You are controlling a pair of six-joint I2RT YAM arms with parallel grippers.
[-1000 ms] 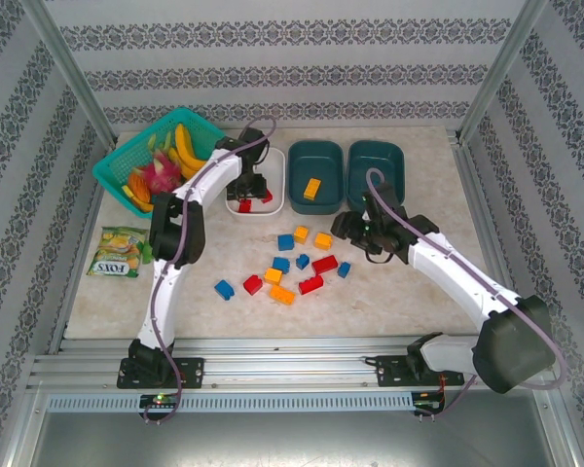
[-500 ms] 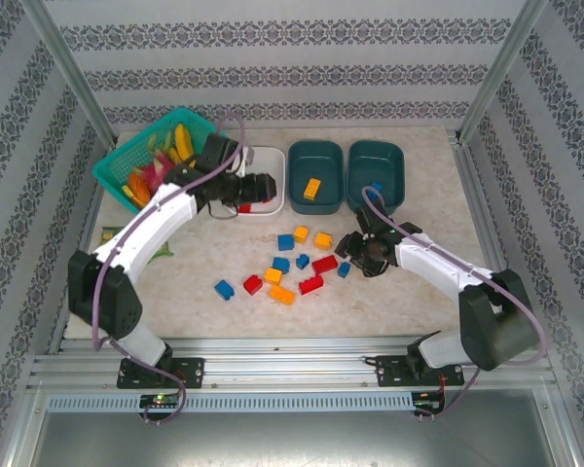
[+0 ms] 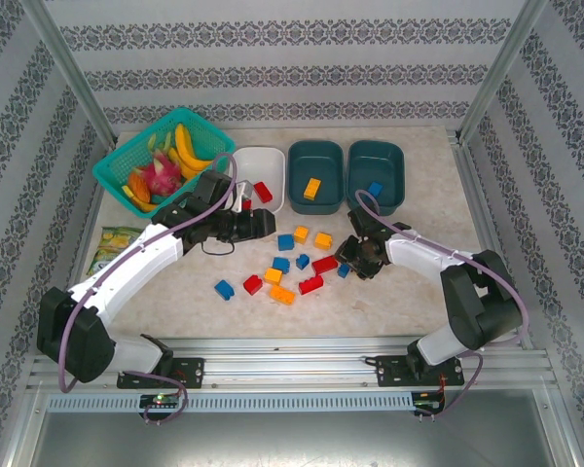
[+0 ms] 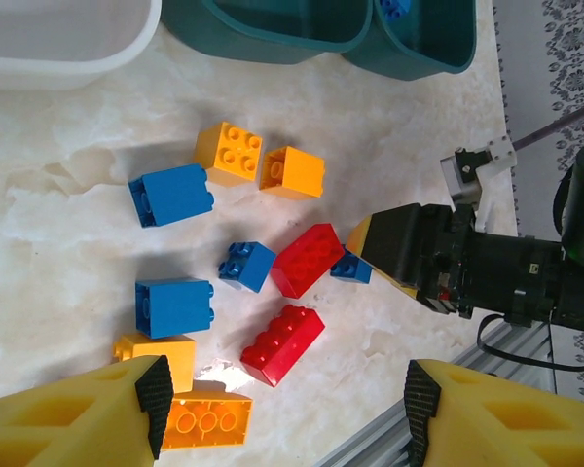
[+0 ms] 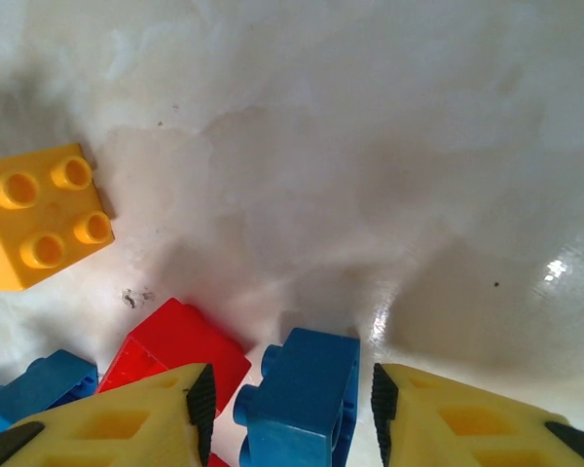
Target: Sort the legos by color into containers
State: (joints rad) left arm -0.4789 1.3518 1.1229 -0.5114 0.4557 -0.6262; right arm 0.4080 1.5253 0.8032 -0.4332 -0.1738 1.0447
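Legos [image 3: 323,264] lie loose mid-table [image 3: 419,282], near side of the white tub [image 3: 273,159] and two teal tubs [image 3: 314,153]. My left gripper [image 3: 269,224] hovers released and empty between white tub and pile. My right gripper [image 5: 290,394] brackets a blue lego [image 5: 307,375] at the pile's right edge; I cannot tell whether the pads clamp it.

A pale, marble-patterned worktop [image 3: 419,292] sits between white walls [image 3: 273,39] papered in grey floral bands. Slanted metal posts [image 3: 63,68] rise at its far corners, and grooved aluminium rails [image 3: 292,365] run along its near edge.
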